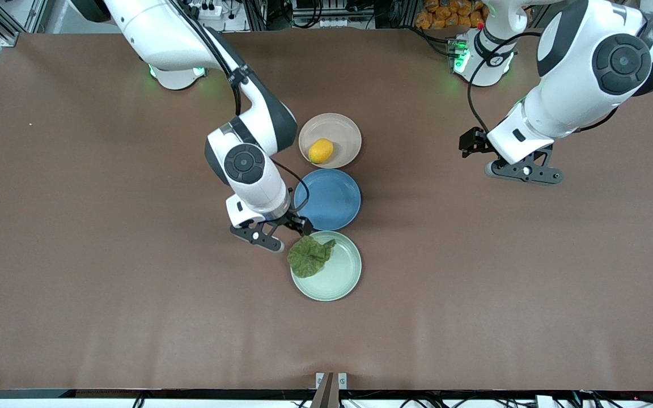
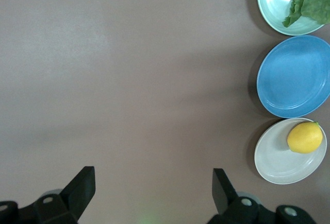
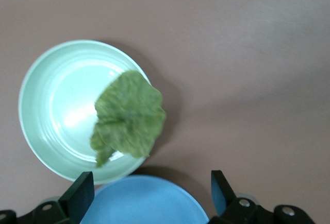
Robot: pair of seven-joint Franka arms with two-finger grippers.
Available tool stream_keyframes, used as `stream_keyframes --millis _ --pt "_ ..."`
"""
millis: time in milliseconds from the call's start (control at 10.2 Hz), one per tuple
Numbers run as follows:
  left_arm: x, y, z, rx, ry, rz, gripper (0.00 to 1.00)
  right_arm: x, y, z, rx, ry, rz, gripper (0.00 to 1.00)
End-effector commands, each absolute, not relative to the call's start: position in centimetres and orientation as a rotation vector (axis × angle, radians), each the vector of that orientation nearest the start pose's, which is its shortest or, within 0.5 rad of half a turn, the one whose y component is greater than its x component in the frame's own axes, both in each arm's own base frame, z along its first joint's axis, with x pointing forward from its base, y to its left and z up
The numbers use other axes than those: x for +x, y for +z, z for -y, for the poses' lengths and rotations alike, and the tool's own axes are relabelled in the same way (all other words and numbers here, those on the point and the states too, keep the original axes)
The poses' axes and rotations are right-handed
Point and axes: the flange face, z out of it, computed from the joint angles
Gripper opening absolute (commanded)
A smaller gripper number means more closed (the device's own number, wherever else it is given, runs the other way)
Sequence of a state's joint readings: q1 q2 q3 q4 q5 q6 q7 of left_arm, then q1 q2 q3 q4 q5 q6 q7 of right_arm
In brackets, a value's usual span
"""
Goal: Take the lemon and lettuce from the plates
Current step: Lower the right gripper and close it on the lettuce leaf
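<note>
The lemon point(image 1: 321, 151) lies on the beige-pink plate point(image 1: 344, 126), farthest from the front camera; it shows in the left wrist view point(image 2: 304, 137) too. The lettuce point(image 1: 309, 256) lies on the mint green plate point(image 1: 342, 277), overhanging its rim toward the right arm's end; the right wrist view shows the lettuce point(image 3: 129, 116) and that plate point(image 3: 46, 105). My right gripper point(image 1: 281, 233) is open and empty in the air over the blue plate's edge, close to the lettuce. My left gripper point(image 1: 522, 167) is open and empty, waiting over bare table toward the left arm's end.
An empty blue plate point(image 1: 329, 199) sits between the two plates, all three in a row at the table's middle. The brown table point(image 1: 105, 255) spreads wide around them.
</note>
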State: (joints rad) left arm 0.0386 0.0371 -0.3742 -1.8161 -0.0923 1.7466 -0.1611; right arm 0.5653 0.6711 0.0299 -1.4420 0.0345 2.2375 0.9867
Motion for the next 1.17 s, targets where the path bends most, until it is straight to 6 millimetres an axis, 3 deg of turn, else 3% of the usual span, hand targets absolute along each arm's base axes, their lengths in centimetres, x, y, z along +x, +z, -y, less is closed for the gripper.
stream_keyframes --millis 0,684,1075 --pt "52.4 50.4 18.7 -3.194 0.174 -0.258 1.00 62.6 28.6 -40.8 -2.929 -0.136 -0.623 1.00" --pt "52.8 50.4 17.8 -3.199 0.163 -0.246 1.00 63.1 22.9 -40.9 -2.894 -0.165 -0.641 1.00" --pt "52.9 50.3 17.8 -3.199 0.166 -0.246 1.00 63.1 21.2 -40.9 -2.892 -0.169 -0.636 1.00"
